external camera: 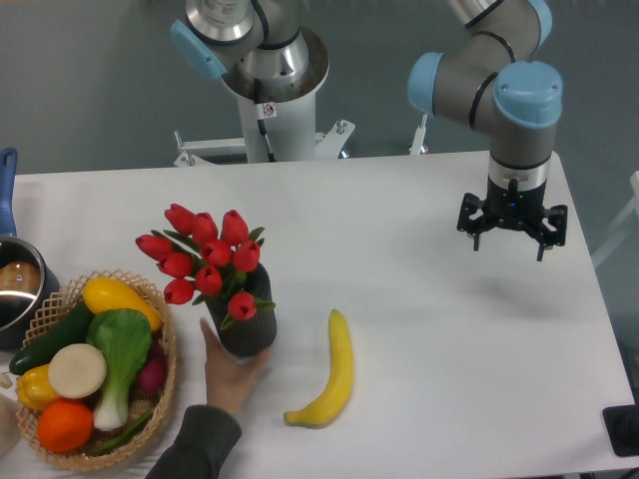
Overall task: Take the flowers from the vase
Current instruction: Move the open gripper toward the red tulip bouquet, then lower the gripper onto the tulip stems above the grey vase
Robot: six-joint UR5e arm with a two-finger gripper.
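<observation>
Standing near the front left of the desk (429, 329), the vase (245, 321) is serving as the landmark here: a dark ribbed cylinder holding the flowers (208, 257), a bunch of red tulip buds whose heads are fanning up and to the left of its mouth, spreading wider than the vase itself. A person's hand (228, 374) is reaching in from the bottom edge and cupping the vase's base, probably bracing it so it is not tipping or lifting when the stems are pulled out.

Just left of the vase, a wicker basket (165, 384) is holding vegetables, with a yellow one and a white-and-green one nearest the vase. Beyond the basket, at the far left edge, a steel pot (15, 289) with a blue handle is partly showing. To the right of the vase, near but apart from it, a banana (331, 374) is lying on the desk.

The gripper (511, 239) is hanging well to the right of the vase and farther back, pointing down over bare desk, touching nothing. Its fingers are looking spread apart and holding nothing, though they are small in the view.

The pick is not yet begun: the gripper is needing to travel left and forward to the bunch, and the loose, wide buds are likely calling for a grasp low on the stems, close above the vase's mouth.
</observation>
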